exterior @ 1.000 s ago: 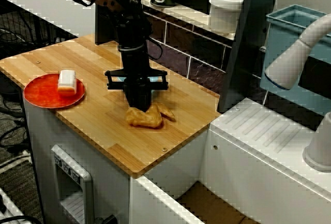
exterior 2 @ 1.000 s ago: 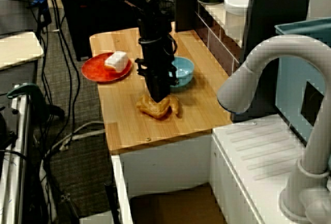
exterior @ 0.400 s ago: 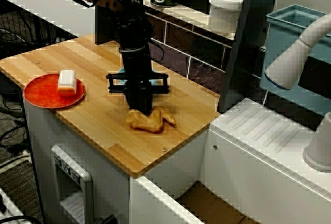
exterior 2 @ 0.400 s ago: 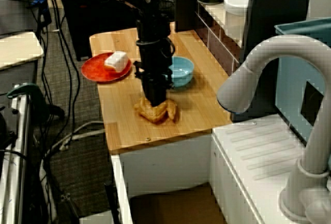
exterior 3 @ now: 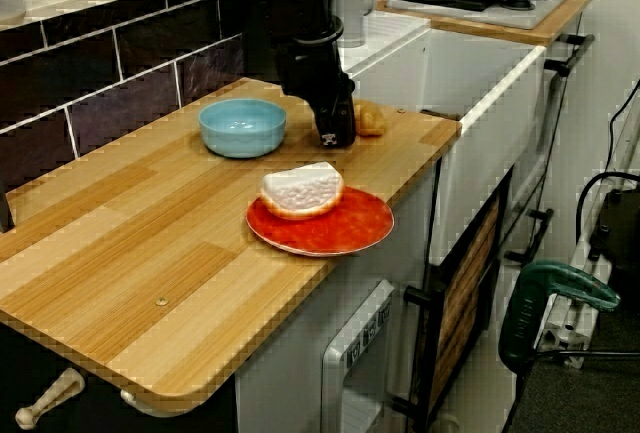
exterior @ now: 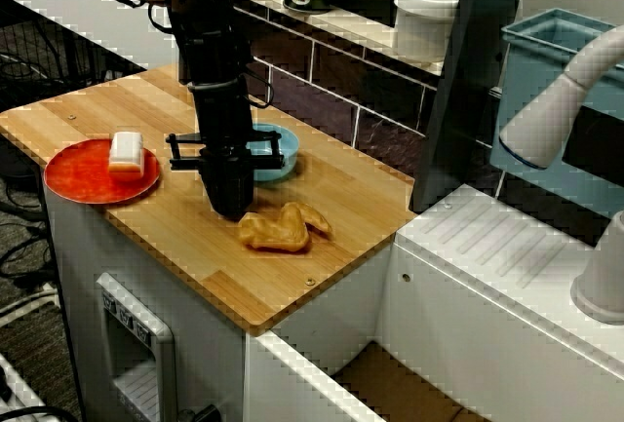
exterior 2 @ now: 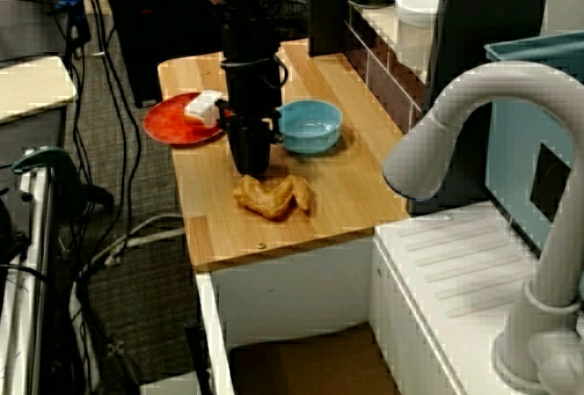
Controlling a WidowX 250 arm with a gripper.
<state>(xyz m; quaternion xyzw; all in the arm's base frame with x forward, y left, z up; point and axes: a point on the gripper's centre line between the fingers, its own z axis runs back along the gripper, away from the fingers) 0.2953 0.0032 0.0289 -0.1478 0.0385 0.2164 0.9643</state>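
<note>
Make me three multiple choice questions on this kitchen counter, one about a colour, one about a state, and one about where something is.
1. What colour is the bowl? A red; B blue; C white.
2. The bowl is: A empty; B full of rice; C upside down.
3. Where does the pastry lie? A in the bowl; B on the floor; C on the counter.

Answers:
1 B: its wall and inside are light blue.
2 A: it stands mouth up and its inside shows bare.
3 C: it rests on the wood near the front edge, apart from the bowl.
</note>
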